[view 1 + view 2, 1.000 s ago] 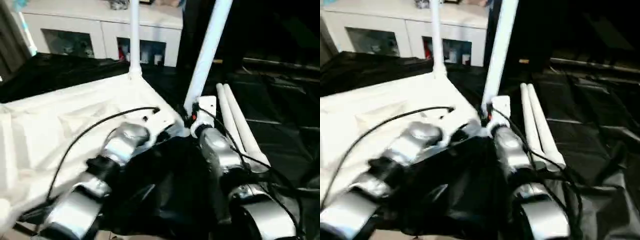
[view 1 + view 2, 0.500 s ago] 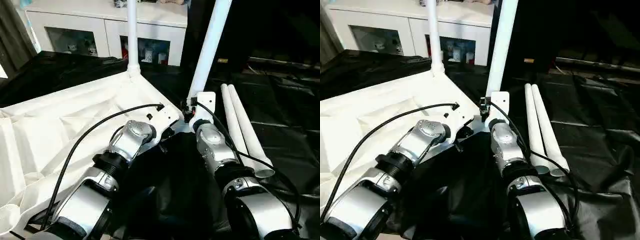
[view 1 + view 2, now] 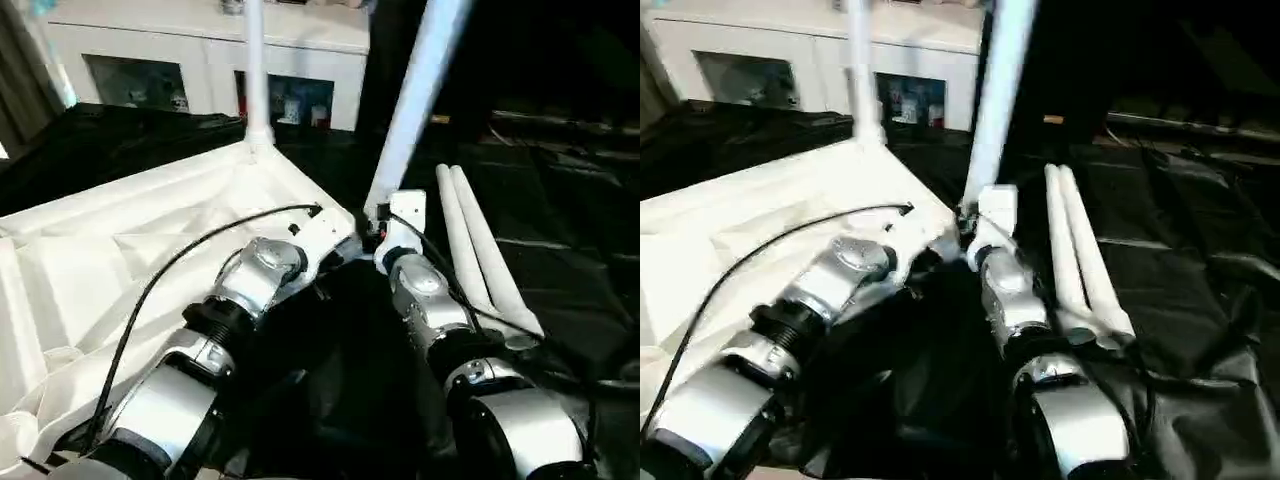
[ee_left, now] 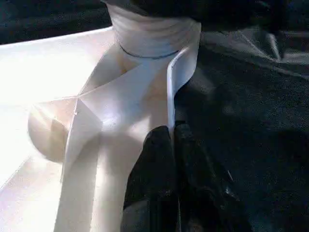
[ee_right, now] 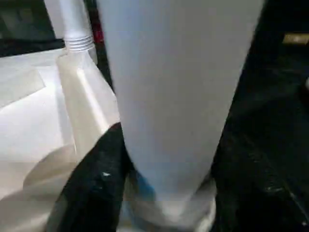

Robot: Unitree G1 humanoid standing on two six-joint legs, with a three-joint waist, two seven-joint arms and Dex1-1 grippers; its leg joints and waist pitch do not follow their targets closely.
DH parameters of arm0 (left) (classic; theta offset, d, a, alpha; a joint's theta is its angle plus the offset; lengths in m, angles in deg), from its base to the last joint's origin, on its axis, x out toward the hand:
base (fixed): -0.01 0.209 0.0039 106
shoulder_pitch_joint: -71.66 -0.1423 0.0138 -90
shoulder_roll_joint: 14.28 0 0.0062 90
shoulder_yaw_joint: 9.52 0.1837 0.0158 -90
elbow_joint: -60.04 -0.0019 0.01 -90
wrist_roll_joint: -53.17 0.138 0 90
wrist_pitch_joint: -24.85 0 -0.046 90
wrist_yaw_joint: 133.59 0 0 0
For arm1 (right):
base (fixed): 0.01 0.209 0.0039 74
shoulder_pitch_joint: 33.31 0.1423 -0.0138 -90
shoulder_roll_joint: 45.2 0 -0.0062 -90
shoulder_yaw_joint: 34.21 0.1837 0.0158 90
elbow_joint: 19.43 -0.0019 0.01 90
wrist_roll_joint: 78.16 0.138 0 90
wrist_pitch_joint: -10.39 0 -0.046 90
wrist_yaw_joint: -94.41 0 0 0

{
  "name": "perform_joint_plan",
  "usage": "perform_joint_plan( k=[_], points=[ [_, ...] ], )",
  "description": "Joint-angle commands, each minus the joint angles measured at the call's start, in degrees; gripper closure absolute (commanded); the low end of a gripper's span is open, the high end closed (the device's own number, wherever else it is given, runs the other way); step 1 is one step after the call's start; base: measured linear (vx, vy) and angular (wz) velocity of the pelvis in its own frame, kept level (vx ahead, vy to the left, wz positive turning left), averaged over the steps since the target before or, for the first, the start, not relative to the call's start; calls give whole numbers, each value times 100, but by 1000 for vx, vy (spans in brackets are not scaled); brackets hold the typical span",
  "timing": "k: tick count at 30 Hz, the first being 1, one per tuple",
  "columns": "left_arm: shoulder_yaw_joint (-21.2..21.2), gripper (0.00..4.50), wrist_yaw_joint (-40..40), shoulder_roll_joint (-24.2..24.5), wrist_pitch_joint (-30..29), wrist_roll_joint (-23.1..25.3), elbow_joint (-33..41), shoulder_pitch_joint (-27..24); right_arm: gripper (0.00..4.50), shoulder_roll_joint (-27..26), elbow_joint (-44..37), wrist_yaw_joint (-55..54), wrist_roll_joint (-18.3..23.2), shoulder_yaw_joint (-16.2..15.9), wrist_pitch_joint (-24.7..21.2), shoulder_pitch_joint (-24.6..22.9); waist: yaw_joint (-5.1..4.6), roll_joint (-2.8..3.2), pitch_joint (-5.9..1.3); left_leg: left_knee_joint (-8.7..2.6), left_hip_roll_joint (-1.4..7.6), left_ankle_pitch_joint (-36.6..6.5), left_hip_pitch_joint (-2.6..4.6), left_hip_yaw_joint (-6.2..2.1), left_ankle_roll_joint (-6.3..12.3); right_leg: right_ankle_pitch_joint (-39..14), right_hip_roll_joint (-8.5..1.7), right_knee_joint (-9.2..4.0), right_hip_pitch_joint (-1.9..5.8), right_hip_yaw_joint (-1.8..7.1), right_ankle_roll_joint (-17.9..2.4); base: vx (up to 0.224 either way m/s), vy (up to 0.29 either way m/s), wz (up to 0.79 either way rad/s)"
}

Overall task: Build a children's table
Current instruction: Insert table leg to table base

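The children's table top lies upside down on black cloth, ribbed underside up. One white leg stands upright in its far corner socket. A second leg rises at a lean from the near right corner socket. My right gripper is shut on this leg's base, with black fingers against both sides. My left gripper is shut on the table top's thin edge wall just beside that socket, one finger on each side. Two loose legs lie side by side to the right.
A white cabinet with glass doors stands behind the table top. Crumpled black cloth covers the floor to the right and in front. A black cable arcs over my left forearm.
The whole picture sways with the camera. Both arms and the leaning leg stay at the near right corner.
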Motion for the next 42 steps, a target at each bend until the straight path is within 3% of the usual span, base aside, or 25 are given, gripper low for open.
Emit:
perform_joint_plan(
  k=[1, 4, 8, 13, 20, 27, 32, 42],
  points=[
    [-62, 450, 258, 39, 19, 126, -64, 108, 155, -101, 276, 293, 22, -83, -199, -154, -2, 42, -280, -423, 235, -1944, 16, -91, 2, -2185, -522, -479, 168, 286, -775, 0, 0, 0],
    [-64, 450, 249, 32, 37, 121, -85, 113, 121, -103, 217, 439, 39, -51, -151, -146, -8, 37, -302, -408, 232, -1649, -24, -81, 62, -1813, -517, -424, 210, 288, -893, 0, 0, 0],
    [-63, 450, 245, 25, 68, 115, -129, 132, 88, -83, 182, 533, 20, -30, -81, -136, 1, 43, -337, -347, 223, -1097, -48, -42, 206, -935, -498, -332, 239, 285, -1155, 0, 0, 0],
    [-67, 450, 226, 31, 77, 131, -124, 129, 44, -60, 132, 564, 1, 8, 10, -144, 11, 61, -377, -285, 237, -562, -46, -23, 413, 88, -485, -207, 268, 273, -1482, 0, 0, 0],
    [-56, 450, 218, 34, 94, 146, -122, 124, 4, -10, 112, 445, -86, 19, 139, -154, 22, 52, -354, -295, 241, -857, -13, -7, 363, -364, -504, -260, 260, 282, -1454, 0, 0, 0],
    [-44, 450, 188, 48, 118, 155, -107, 103, 4, 10, 96, 474, -125, 10, 206, -178, 48, 54, -376, -266, 230, -584, -22, -4, 428, 51, -491, -198, 282, 278, -1500, 0, 0, 0],
    [-7, 450, 80, 89, 191, 163, -82, 68, 4, -26, 57, 541, -159, -37, 272, -227, 49, 57, -378, -265, 235, -655, -12, -4, 448, 17, -492, -203, 279, 277, -1522, 0, 0, 0],
    [242, 450, -831, 507, 949, 139, 247, -262, 4, -36, -69, 663, -196, -90, 396, -242, 61, 64, -374, -278, 255, -832, 7, -8, 343, -189, -505, -210, 265, 282, -1491, 0, 0, 0]
  ],
)
